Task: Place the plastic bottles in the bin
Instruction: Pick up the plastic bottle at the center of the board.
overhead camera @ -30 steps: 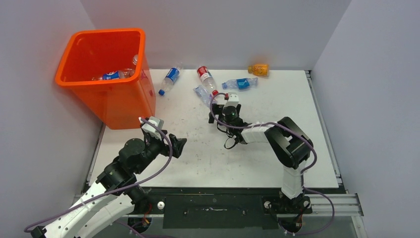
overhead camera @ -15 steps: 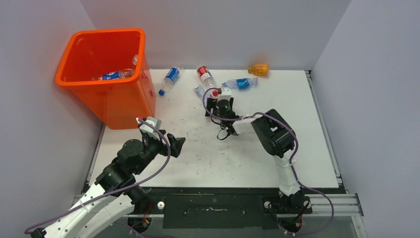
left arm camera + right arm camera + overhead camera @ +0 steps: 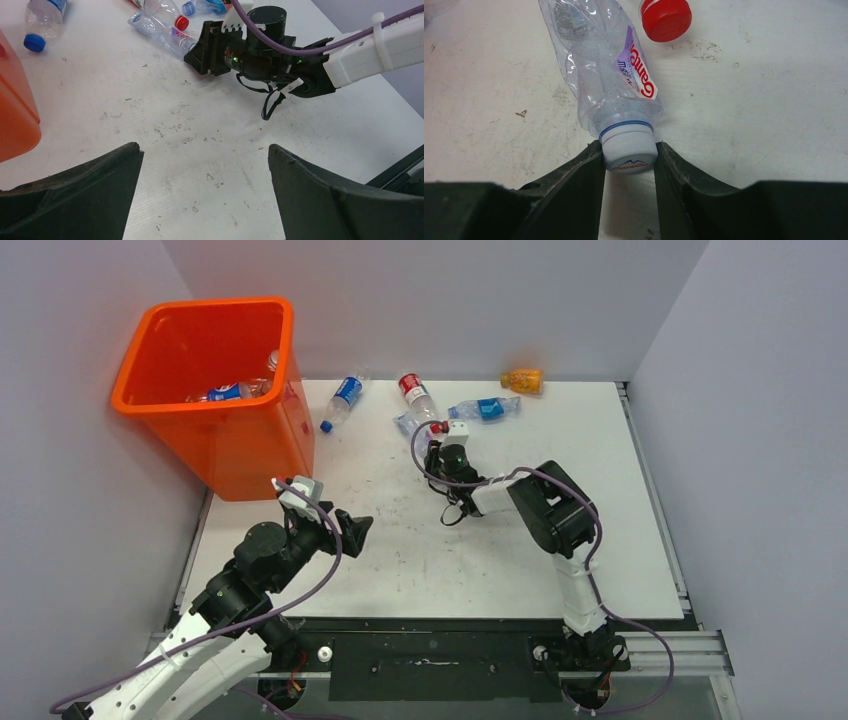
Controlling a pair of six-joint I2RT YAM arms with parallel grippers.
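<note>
Two grippers are sharing this job. Nearest, the left gripper (image 3: 204, 148) is hovering over the table (image 3: 480, 560), spread wide and holding nothing. Further out, the right gripper (image 3: 629, 148) is sitting low, its fingers pinching the white cap (image 3: 629, 157) of a crumpled clear bottle (image 3: 599, 75) that is lying on its side, neck toward the wrist.

I judge the step to be the pick-up. A cap is offering only a small, slick hold and the thin body is hanging off it. The squeeze should therefore be firm before lifting, and the lift slow, so the bottle is not swinging loose or knocking the red cap (image 3: 666, 19) just beside it.

Five bottles are lying on the table:
- this crumpled one;
- the red-label bottle (image 3: 413, 392) beside it;
- a blue-capped bottle (image 3: 343, 398) near the bin;
- a blue-label bottle (image 3: 485, 408);
- one orange bottle (image 3: 522, 380) by the far wall.

At least two more bottles (image 3: 225, 392) are showing inside the single orange bin (image 3: 200, 406) at far left.
</note>
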